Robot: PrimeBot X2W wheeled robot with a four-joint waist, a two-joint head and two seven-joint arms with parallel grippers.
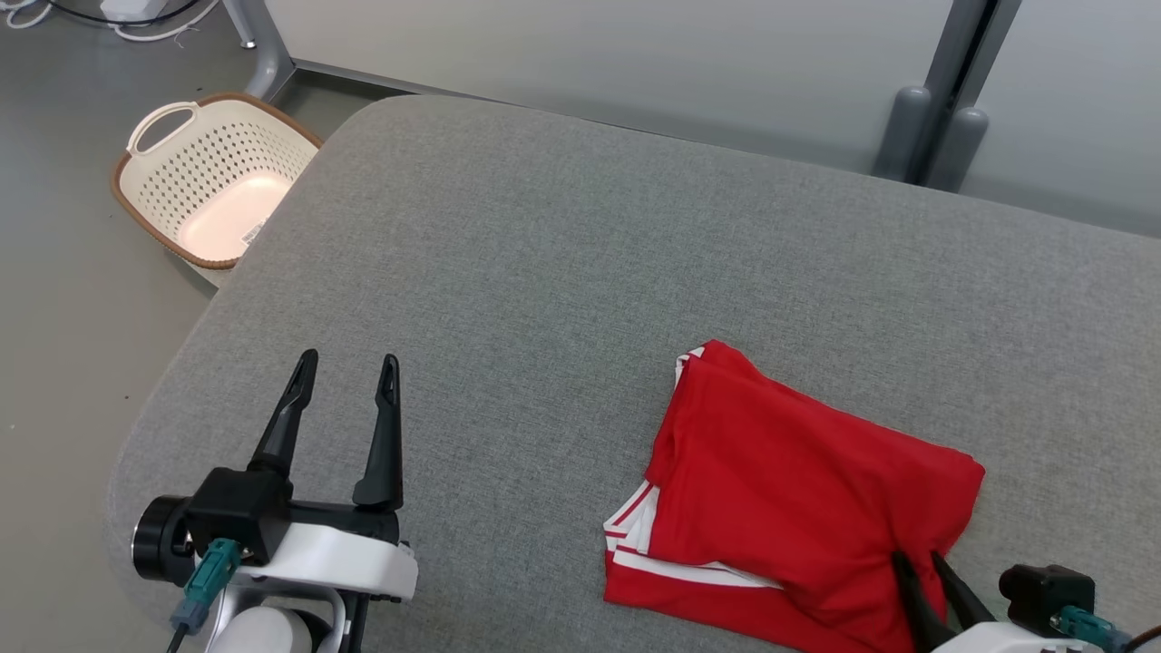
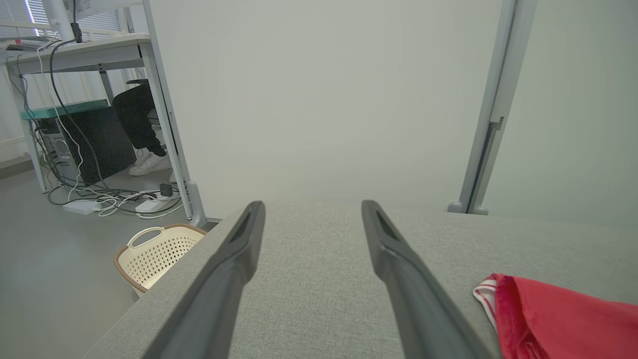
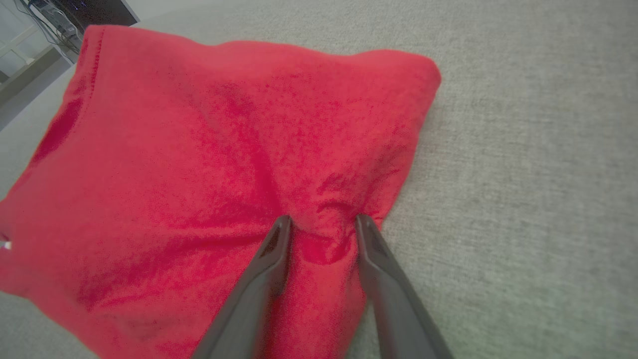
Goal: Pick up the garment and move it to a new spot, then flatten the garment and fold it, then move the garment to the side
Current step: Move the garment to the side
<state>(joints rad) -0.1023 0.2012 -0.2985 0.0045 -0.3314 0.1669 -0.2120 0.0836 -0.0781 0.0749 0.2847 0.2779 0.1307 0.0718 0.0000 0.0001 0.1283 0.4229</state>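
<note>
On the grey bench point(image 1: 544, 227): folded red garment point(image 1: 798, 472); basket point(image 1: 227, 150) on floor point(image 1: 54, 317) beside. My left pincer point(image 1: 349, 372) gapes empty; right pincer point(image 3: 324, 219) straddles a garment pucker, grip uncertain.

PrimeBot X2W's left gripper point(image 1: 349, 358), at seven o'clock in the head view: two long, tapering black fingers point(image 1: 385, 435), each slotted near its tip, join a black block housing point(image 1: 240, 508) mounted on a glossy white wrist shell point(image 1: 336, 553). A black cylinder ringed in silver point(image 1: 154, 541) caps the housing at its nine o'clock side, and a teal connector point(image 1: 210, 571) trailing a dark cable plugs in beneath. The right gripper point(image 1: 916, 555), at five o'clock, has matching dark fingers, a black block point(image 1: 1043, 583) and a teal plug point(image 1: 1084, 626). Seen close from the wrist cameras, the fingers look matte charcoal.
</note>
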